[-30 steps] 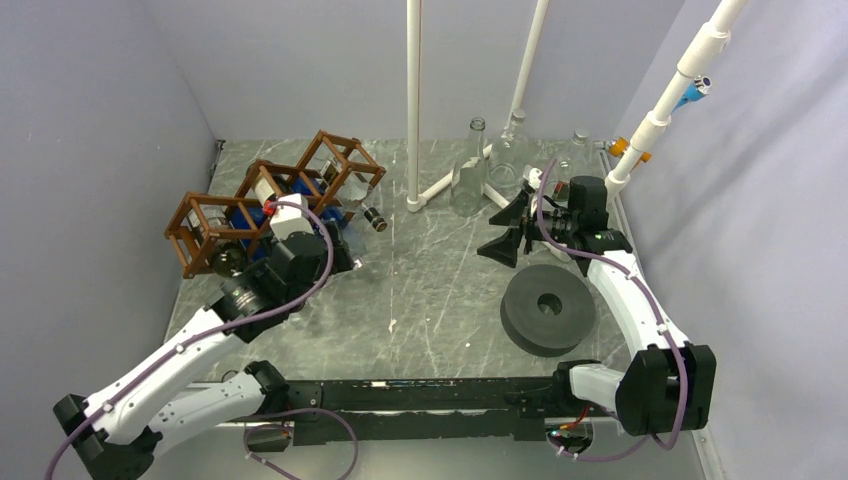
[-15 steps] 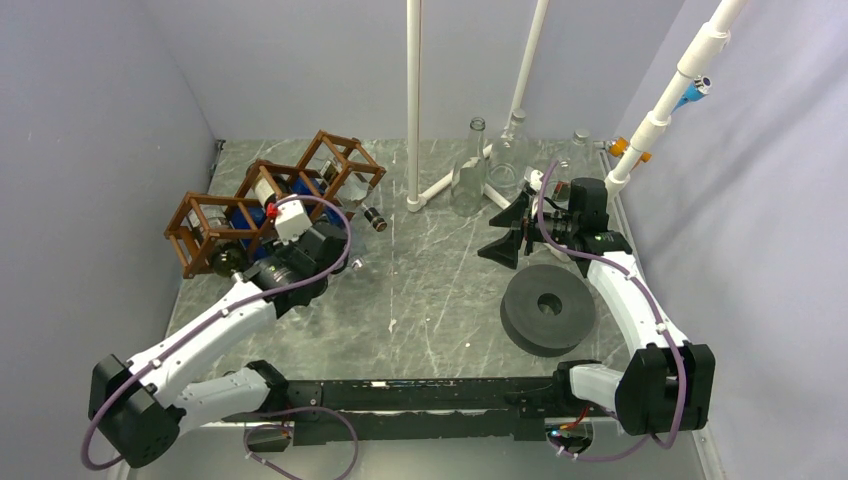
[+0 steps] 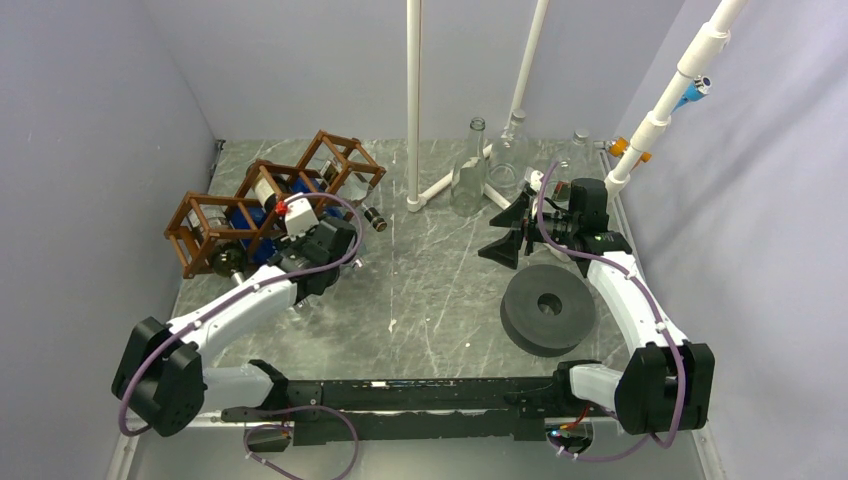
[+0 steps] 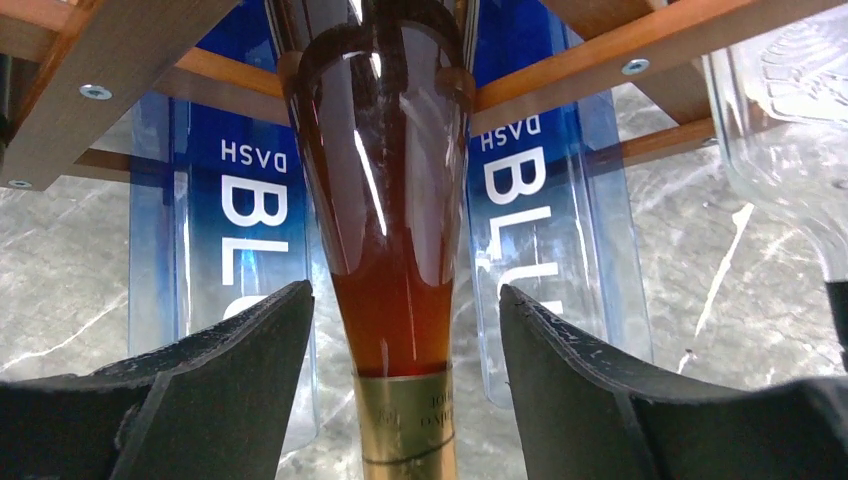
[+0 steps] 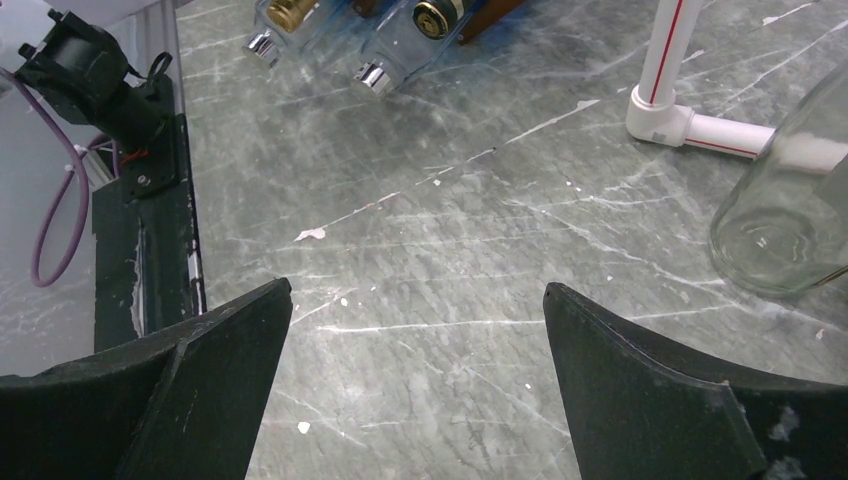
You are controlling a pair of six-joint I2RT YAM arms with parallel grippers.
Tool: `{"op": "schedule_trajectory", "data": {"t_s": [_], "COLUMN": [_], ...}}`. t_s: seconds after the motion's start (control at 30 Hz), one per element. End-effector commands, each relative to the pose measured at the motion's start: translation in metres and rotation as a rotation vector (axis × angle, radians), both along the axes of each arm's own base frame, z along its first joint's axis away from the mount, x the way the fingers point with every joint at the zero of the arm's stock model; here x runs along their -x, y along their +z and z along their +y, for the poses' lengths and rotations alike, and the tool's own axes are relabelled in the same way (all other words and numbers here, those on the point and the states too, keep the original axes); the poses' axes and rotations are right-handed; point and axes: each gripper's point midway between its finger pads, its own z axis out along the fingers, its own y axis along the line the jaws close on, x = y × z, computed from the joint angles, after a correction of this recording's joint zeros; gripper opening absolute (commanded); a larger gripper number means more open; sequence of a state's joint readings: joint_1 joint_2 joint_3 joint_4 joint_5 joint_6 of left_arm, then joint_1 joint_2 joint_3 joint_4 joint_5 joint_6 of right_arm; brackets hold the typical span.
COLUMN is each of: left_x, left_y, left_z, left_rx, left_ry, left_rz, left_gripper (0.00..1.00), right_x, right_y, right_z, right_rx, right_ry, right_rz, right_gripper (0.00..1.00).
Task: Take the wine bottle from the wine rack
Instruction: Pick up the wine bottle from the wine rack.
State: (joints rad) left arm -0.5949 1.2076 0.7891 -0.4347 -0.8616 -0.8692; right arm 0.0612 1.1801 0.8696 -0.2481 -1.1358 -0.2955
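Now the left arm reaches further forward than a second ago, and the left hand (image 4: 402, 300) has come up to the near face of the wine rack (image 3: 262, 195). Its jaws have narrowed. They sit either side of the neck of the wine bottle (image 4: 385, 200) with a gap showing on each side, so nothing is gripped. The right arm has not moved. The right hand (image 5: 418, 290) hangs fully open over the table (image 3: 430, 300) and holds nothing.

Count:
- Rack cells: three.
- Amber wine bottle: one, lying in the middle cell, gold-foiled neck toward the left hand.
- Blue bottles (image 4: 235, 200): two panels flank it, two separate bottles.
- Black disc (image 3: 547, 308): one.

Edges: the rack stands near the left wall (image 3: 100, 180). Grey table stretches between it and the white pipe stand (image 3: 413, 100).
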Motion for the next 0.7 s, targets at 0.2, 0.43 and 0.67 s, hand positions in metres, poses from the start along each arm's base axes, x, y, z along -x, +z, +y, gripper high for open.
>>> {"op": "schedule_trajectory", "data": {"t_s": [0.2, 0.43, 0.67], "left_x": [-0.017, -0.020, -0.025], "left_y": [-0.011, -0.017, -0.012], "left_z": [0.009, 0.013, 0.010], "left_rx": [0.000, 0.014, 0.045], "left_ry": [0.043, 0.049, 0.034], "left_rz": [-0.029, -0.022, -0.036], "left_gripper": [0.67, 0.62, 0.55], "right_x": [-0.002, -0.003, -0.004], "right_y": [0.004, 0.003, 0.002], "right_z": [0.000, -0.001, -0.002], "right_rx": [-0.009, -0.007, -0.006], "right_ry": [0.021, 0.020, 0.015], "right_rz": [-0.052, -0.051, -0.052], "right_gripper": [1.00, 1.00, 1.00]}}
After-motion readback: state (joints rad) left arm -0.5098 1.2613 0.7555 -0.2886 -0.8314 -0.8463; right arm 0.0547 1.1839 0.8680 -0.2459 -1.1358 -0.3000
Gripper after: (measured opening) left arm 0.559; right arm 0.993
